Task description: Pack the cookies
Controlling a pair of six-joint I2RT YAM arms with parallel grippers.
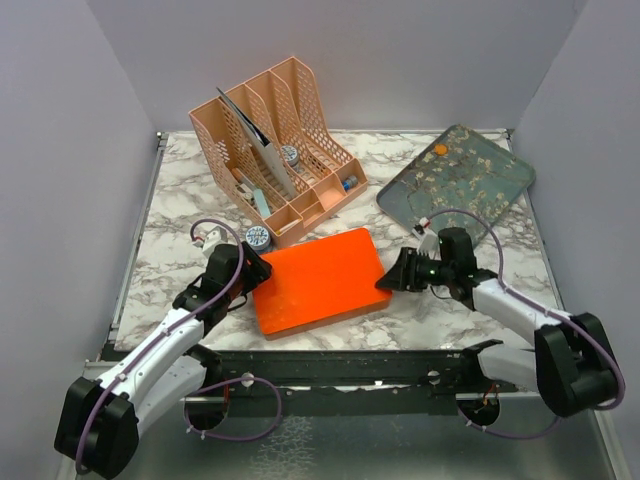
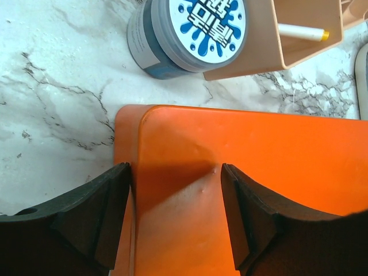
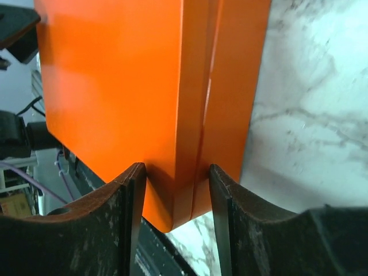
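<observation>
A closed orange box [image 1: 318, 280] lies flat in the middle of the table. My left gripper [image 1: 262, 272] is open at its left corner. In the left wrist view [image 2: 175, 172] one finger stands against the box's [image 2: 247, 167] side edge and the other over the lid. My right gripper [image 1: 385, 281] is at the right corner. In the right wrist view [image 3: 177, 172] its jaws straddle the box's edge, across the seam of lid and base. One orange round cookie [image 1: 440, 149] lies on the green patterned tray [image 1: 470, 185]. No other cookies show.
A peach desk organizer [image 1: 275, 150] with papers and pens stands at the back, close to the box's far edge. A round blue-and-white tin [image 1: 257, 237] [image 2: 187, 31] sits beside the box's left corner, another inside the organizer [image 1: 290, 155]. A dark rail runs along the near edge.
</observation>
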